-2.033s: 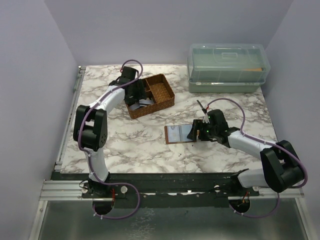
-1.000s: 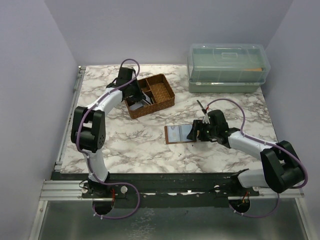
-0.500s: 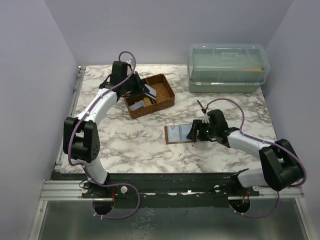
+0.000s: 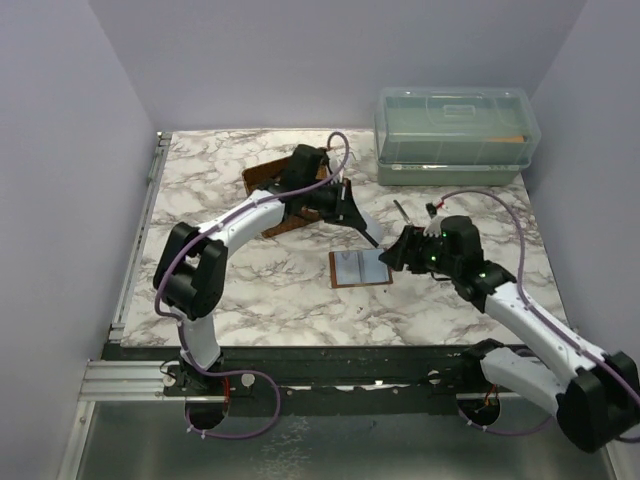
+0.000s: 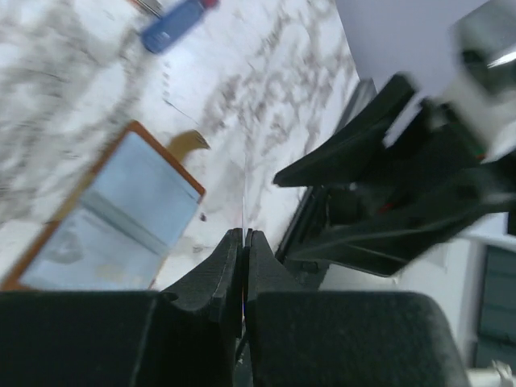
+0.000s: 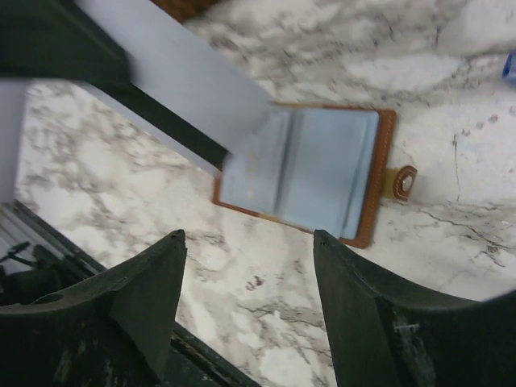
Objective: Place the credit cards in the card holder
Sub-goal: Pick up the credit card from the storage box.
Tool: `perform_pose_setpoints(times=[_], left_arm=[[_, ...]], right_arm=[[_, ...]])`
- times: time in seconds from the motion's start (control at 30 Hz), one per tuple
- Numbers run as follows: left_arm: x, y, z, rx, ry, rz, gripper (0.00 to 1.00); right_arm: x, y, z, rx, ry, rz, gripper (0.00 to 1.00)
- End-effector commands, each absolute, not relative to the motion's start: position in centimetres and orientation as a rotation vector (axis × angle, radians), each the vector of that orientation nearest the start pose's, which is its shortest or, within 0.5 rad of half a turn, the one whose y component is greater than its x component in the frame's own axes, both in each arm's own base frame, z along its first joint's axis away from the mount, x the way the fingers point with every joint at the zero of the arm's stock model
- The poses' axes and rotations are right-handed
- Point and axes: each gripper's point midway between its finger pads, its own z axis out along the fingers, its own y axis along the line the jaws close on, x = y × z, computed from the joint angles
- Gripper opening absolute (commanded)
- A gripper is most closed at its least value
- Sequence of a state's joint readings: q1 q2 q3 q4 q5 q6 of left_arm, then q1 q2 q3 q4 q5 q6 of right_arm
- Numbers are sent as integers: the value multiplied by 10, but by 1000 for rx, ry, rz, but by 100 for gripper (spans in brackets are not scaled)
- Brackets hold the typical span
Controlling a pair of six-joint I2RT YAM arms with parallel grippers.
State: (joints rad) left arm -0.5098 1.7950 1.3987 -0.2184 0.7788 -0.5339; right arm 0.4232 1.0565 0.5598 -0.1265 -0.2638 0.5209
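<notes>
Holding a credit card (image 6: 193,85) over the open card holder (image 4: 360,268) on the counter (image 4: 260,285).
Left end effector (image 5: 243,235) pinches the thin card edge-on; likely light, stiff, slick, so grip one end firmly. Right end effector (image 6: 247,242) hovers spread above.

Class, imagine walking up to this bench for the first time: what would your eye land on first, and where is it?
The left gripper stretches across the marble table, jaws shut on a thin pale blue-grey card poised at the open brown leather-like card holder in the centre. The right gripper hovers just to the holder's right, jaws wide open.
</notes>
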Motion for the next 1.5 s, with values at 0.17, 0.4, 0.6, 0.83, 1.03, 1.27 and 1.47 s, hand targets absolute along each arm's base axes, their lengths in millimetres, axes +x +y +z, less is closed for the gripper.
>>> perform_pose_setpoints(times=[0.17,0.4,0.6,0.83,1.03,1.27,1.47], left_arm=[[270,-389,207,863,2158,-1776,0],[230,-394,231,1073,2015,-1906,0],[210,-391,249,1179,1907,-2011,0],[197,-389,265,1246,1829,-2087,0],[191,-386,272,1267,1804,-2093,0],[186,-388,273,1282,1798,-2100,0],[179,-391,271,1302,1798,-2115,0]], right_arm=[[238,169,190,52,2178,809,71],[220,174,211,50,2235,875,70],[192,185,232,-93,2221,1007,71],[176,190,226,-138,2226,1085,66],[182,172,225,-54,2243,955,64],[186,154,229,23,2237,831,65],[171,171,238,-71,2224,982,59]])
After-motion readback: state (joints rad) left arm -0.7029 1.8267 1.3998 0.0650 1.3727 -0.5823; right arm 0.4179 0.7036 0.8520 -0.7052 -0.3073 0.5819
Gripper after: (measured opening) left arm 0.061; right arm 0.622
